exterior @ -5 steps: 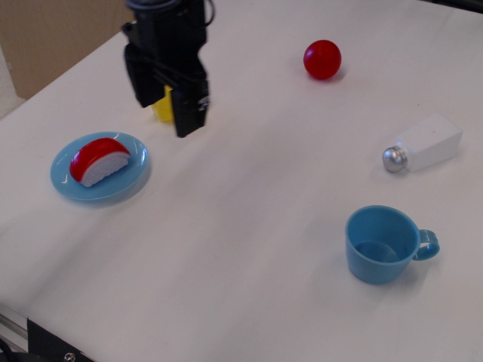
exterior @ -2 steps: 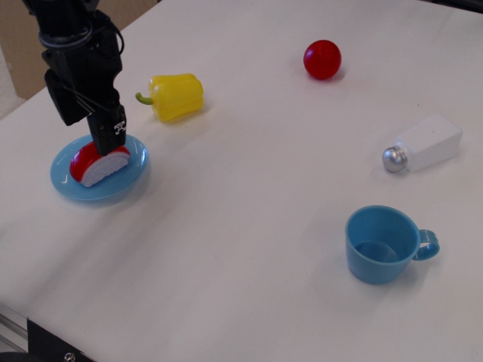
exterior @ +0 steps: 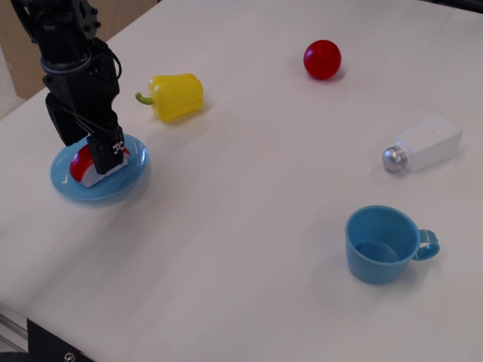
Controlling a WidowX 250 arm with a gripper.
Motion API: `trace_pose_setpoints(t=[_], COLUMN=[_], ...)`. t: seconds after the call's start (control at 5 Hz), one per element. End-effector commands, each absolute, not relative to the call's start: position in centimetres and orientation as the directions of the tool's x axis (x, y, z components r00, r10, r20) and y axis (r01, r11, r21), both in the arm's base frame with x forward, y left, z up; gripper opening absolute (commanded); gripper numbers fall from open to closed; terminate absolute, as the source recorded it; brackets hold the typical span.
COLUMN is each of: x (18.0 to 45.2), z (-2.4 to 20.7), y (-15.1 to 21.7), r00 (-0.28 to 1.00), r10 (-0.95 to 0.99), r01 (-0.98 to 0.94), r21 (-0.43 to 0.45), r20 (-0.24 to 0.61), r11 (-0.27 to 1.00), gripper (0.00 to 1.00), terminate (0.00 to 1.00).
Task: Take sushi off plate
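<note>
The sushi (exterior: 96, 173), with a white base and a red top, lies on the light blue plate (exterior: 127, 179) at the left of the white table. My black gripper (exterior: 85, 153) has come down over it. One finger (exterior: 106, 147) stands in front of the sushi and the other behind it, so the jaws straddle it with the same spread as before. Much of the sushi's red top is hidden by the gripper. The sushi still rests on the plate.
A yellow pepper (exterior: 178, 96) lies just behind and right of the plate. A red ball (exterior: 322, 59) sits at the back. A white salt shaker (exterior: 424, 143) lies at the right. A blue cup (exterior: 381, 243) stands at the front right.
The gripper moved left from above the pepper to over the plate, then came down around the sushi. The sushi and plate have not moved.
</note>
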State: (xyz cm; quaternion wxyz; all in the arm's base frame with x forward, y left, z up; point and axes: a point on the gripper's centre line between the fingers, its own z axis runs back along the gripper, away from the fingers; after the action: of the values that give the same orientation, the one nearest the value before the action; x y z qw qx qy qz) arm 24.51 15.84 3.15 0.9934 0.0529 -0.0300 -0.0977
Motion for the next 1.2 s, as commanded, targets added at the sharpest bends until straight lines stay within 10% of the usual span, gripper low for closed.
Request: trace_pose_setpoints(t=[0.0, 0.2, 1.0], x=[24.3, 24.2, 25.0], z=[2.5, 2.9, 8.0], y=[16.4, 16.7, 13.1], r00=[0.980, 0.981, 0.949], r10=[-0.187, -0.169, -0.239], r01=[0.180, 0.159, 0.210], r21=[0.109, 0.112, 0.151], r20=[0.060, 0.091, 0.207], r11=[0.978, 0.981, 0.966], gripper=[1.00, 0.00, 0.00], terminate=[0.00, 0.00, 0.00])
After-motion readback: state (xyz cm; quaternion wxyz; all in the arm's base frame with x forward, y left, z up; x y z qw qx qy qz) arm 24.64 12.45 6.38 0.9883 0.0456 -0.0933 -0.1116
